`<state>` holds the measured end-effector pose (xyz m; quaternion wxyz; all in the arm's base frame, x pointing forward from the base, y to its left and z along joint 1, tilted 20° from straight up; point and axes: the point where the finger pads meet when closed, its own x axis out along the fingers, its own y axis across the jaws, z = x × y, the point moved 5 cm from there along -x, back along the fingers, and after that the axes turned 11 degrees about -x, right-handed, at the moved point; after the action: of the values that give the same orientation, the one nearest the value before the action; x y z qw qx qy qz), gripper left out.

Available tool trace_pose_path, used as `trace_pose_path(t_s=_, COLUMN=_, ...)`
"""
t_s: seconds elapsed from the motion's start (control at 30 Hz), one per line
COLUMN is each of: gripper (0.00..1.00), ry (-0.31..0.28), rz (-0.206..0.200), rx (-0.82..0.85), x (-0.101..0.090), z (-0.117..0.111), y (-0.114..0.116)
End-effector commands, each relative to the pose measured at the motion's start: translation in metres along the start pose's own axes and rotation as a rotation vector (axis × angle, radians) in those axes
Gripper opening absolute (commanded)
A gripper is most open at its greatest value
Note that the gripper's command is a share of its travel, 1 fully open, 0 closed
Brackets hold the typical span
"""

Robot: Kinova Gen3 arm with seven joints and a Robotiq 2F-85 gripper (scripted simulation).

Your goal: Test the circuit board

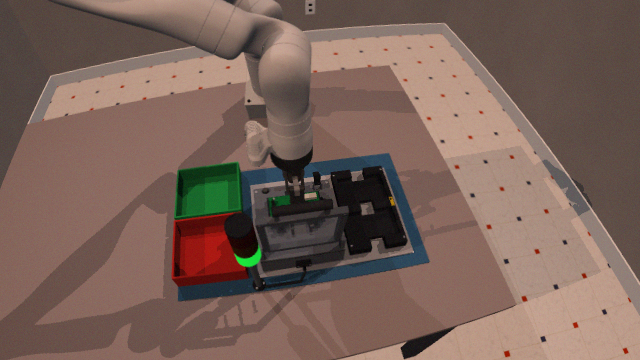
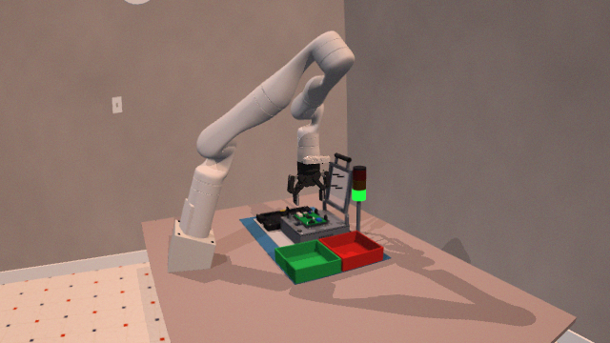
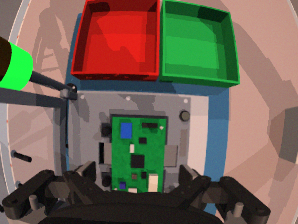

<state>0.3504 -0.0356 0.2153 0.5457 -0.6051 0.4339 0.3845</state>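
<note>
Two jaws spread wide, empty, above a green circuit board (image 1: 281,201) (image 2: 310,218) (image 3: 137,150) lying in the open tester (image 1: 260,200) (image 2: 305,232) (image 3: 90,120). Probably light, stiff and fragile; best gripped by the long bare edges, clear of the small white connector (image 1: 311,196) (image 2: 299,214) (image 3: 153,183).

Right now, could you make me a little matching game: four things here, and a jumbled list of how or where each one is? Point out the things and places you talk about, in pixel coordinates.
Things
1. Circuit board (image 1: 280,201) (image 2: 311,218) (image 3: 137,150)
2. Tester's lid (image 1: 300,232) (image 2: 338,187)
3. Signal light (image 1: 248,257) (image 2: 359,194) (image 3: 19,67)
4. End effector (image 1: 296,192) (image 2: 309,197) (image 3: 137,173)

States or places
A. Glowing green
B. Open, above the tester
C. Lying in the tester, component side up
D. Standing raised

Right pairs: 1-C, 2-D, 3-A, 4-B.
</note>
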Motion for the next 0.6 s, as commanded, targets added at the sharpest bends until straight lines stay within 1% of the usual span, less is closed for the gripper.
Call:
trace_pose_path(t_s=0.0, gripper=1.0, ry=0.0, rz=-0.001, rx=0.0, x=0.0, z=0.0, y=0.0)
trace_pose_path(t_s=0.33, gripper=1.0, ry=0.0, rz=-0.001, rx=0.0, x=0.001, z=0.0, y=0.0)
trace_pose_path(t_s=0.57, gripper=1.0, ry=0.0, rz=-0.001, rx=0.0, x=0.012, z=0.0, y=0.0)
